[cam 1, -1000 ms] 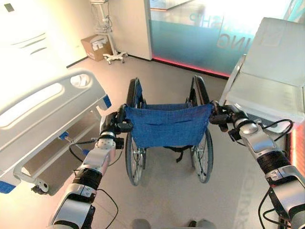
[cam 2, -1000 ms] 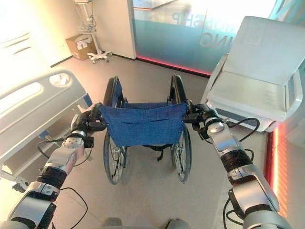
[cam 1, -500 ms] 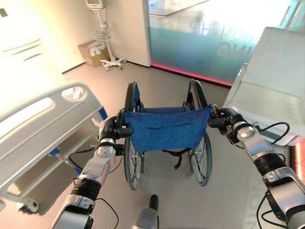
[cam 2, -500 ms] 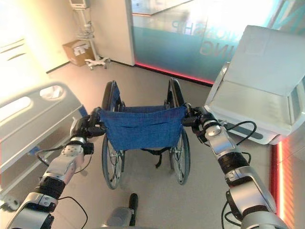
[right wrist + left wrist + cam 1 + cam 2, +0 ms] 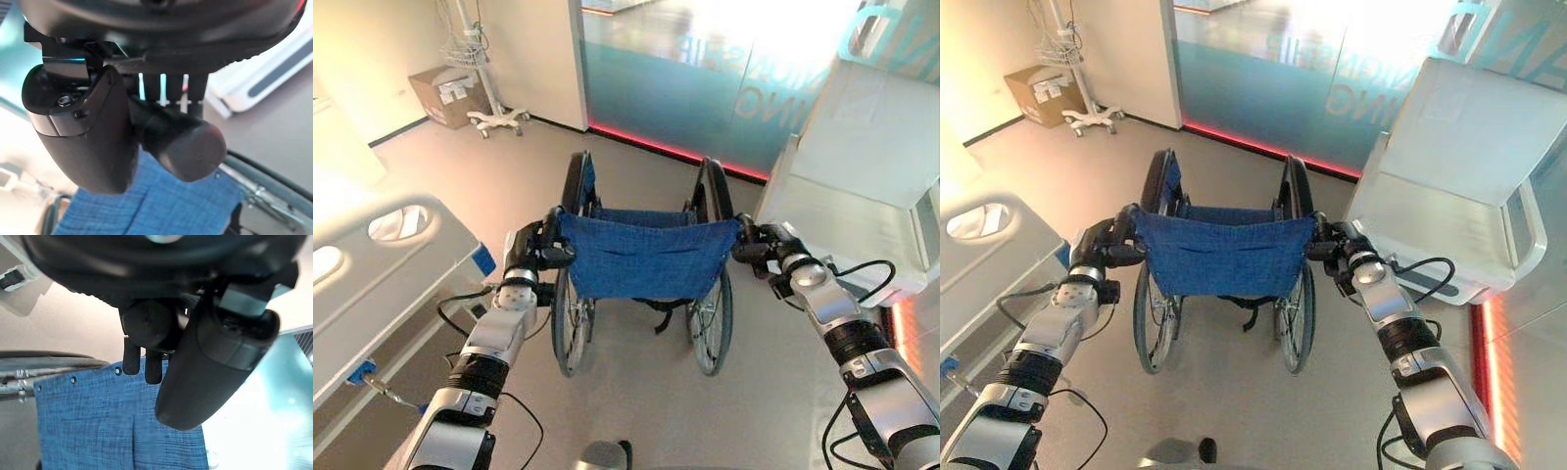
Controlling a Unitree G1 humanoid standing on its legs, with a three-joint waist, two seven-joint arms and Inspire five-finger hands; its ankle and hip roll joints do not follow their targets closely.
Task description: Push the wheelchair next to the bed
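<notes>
The wheelchair [image 5: 641, 259] with a blue cloth back stands straight ahead of me on the grey floor, facing away. My left hand [image 5: 530, 253] is shut on its left push handle [image 5: 146, 325], with the fingers curled round it above the blue cloth [image 5: 112, 426]. My right hand [image 5: 766, 250] is shut on the right push handle [image 5: 183, 139]. A white hospital bed [image 5: 401, 230] with a side rail and blue corner pieces lies to the wheelchair's left. A white reclining chair stands close on the right.
Ahead is a frosted glass wall [image 5: 705, 78] with a red glowing strip along its foot. A cardboard box [image 5: 445, 90] and a wheeled stand [image 5: 489, 116] sit at the far left by the wall. Open floor lies between the bed and the white chair.
The whole view has shifted as the wheelchair and I roll forward. The bed has slid toward the lower left of the view. Both hands keep their hold on the handles.
</notes>
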